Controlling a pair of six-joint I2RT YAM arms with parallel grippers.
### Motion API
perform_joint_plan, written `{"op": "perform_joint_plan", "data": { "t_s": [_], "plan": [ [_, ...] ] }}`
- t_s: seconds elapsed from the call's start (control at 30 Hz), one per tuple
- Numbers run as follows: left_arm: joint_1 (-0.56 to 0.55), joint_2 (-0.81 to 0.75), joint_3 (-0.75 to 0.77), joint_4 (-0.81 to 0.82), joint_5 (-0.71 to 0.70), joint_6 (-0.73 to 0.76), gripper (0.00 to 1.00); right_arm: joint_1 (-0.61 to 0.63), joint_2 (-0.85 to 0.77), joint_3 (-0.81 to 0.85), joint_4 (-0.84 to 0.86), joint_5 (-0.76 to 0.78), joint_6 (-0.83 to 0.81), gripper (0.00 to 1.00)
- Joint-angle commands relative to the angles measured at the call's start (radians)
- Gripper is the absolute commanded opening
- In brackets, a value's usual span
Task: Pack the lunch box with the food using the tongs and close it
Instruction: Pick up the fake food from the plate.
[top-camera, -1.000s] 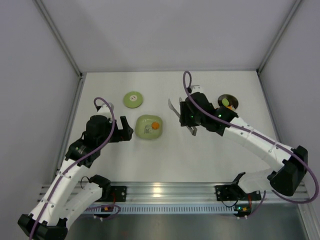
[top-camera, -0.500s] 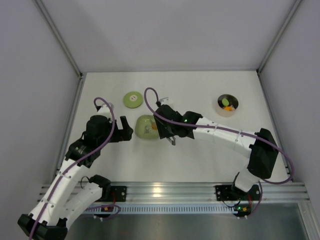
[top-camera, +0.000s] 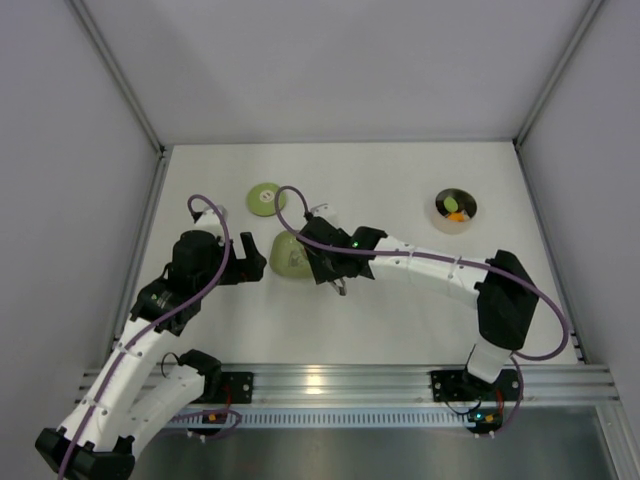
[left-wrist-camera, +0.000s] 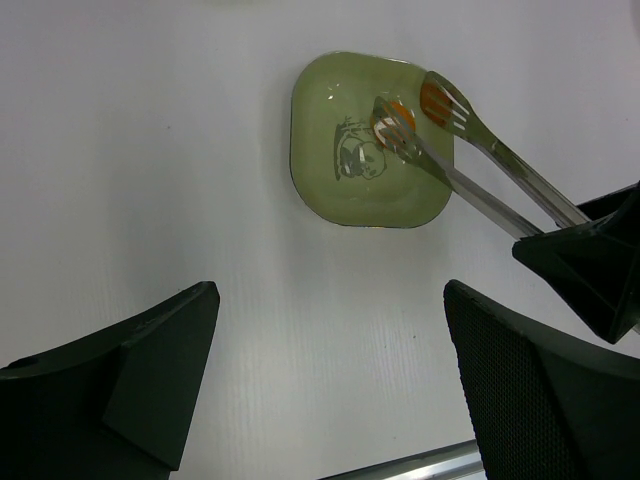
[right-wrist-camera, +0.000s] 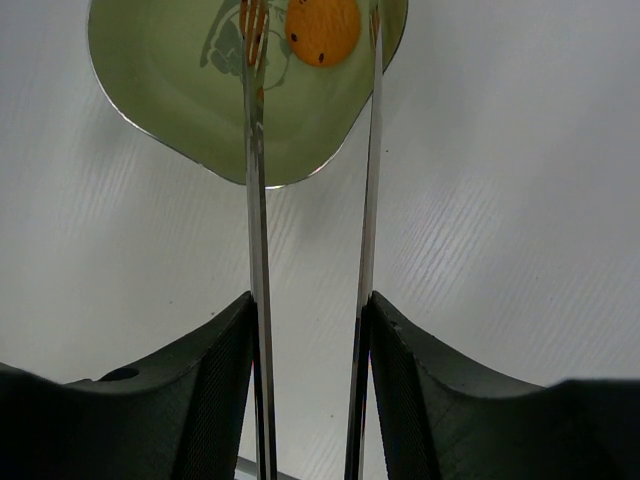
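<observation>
White desk (top-camera: 400, 180) inside pale walls, seen from above and from both wrists. The right fingers (right-wrist-camera: 210, 370) are clenched on the tongs (right-wrist-camera: 255, 200), one pad against the outside of each slim arm, so a harder squeeze would bring the tips together. The tongs reach forward over the light green plate (right-wrist-camera: 170, 90). Their two tips stand either side of the orange piece (right-wrist-camera: 322, 28), which lies on the plate near its right rim. Whether either tip already touches the piece cannot be told from these views.

The piece looks like a small flat disc: probably light, smooth and inclined to slide or flip if pinched off-centre. It is best taken across its full width, edge to edge, with gentle pressure. The tongs are stiff, springy and slick, so the hold on them must not slacken.

The left fingers (left-wrist-camera: 150, 350) are spread wide and empty, hovering just beside the plate. The lunch box (top-camera: 455, 208) stands well apart at the right with food already inside. Its lid (top-camera: 265, 198) lies beyond the plate.
</observation>
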Motion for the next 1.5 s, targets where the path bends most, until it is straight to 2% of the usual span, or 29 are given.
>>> {"op": "perform_joint_plan", "data": {
  "t_s": [0.0, 0.87, 1.13, 1.27, 1.47],
  "plan": [
    [-0.005, -0.012, 0.006, 0.023, -0.006, -0.013, 0.99, 0.025, 0.009, 0.045, 0.008, 0.017, 0.013, 0.46],
    [-0.007, -0.012, 0.006, 0.021, -0.007, -0.012, 0.99, 0.041, 0.078, 0.088, -0.029, 0.004, 0.001, 0.45],
    [-0.007, -0.012, 0.006, 0.021, -0.007, -0.013, 0.99, 0.042, 0.074, 0.094, -0.033, 0.007, 0.001, 0.36],
    [-0.007, -0.014, 0.006, 0.020, -0.007, -0.013, 0.99, 0.044, 0.068, 0.108, -0.041, 0.017, -0.002, 0.29],
    [-0.007, -0.015, 0.006, 0.021, -0.009, -0.013, 0.99, 0.044, 0.048, 0.144, -0.059, 0.036, -0.003, 0.27]
  ]
}}
